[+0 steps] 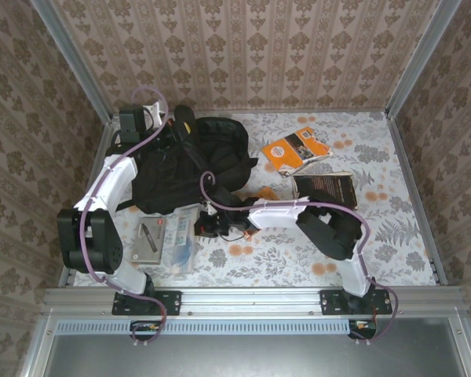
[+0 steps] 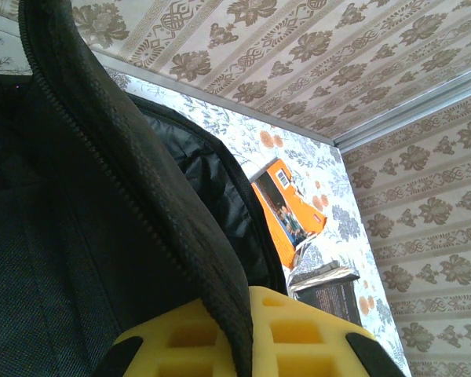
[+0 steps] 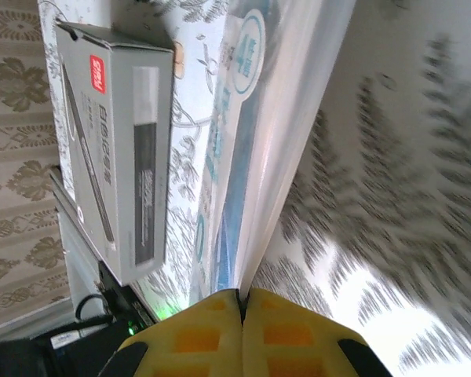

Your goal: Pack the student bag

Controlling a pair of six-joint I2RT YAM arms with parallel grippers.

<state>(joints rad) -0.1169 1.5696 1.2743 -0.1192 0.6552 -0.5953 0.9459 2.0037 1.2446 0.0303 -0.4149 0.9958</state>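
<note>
student bag (image 1: 196, 165) lies at far-left corner of worktop (image 1: 377, 236). left gripper (image 2: 247, 326) clamped on the bag's zipper rim. right gripper (image 3: 242, 314) pinched tight on the edge of clear plastic packet (image 3: 243, 157) near front-left edge, grey box (image 3: 114, 149) just beside it. orange book (image 1: 294, 149) and dark book (image 1: 326, 188) right of the bag

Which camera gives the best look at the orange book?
Top external: the orange book lies whole in view, right of the student bag. Left wrist catches it slanted, partly hidden behind the bag's flap.
</note>
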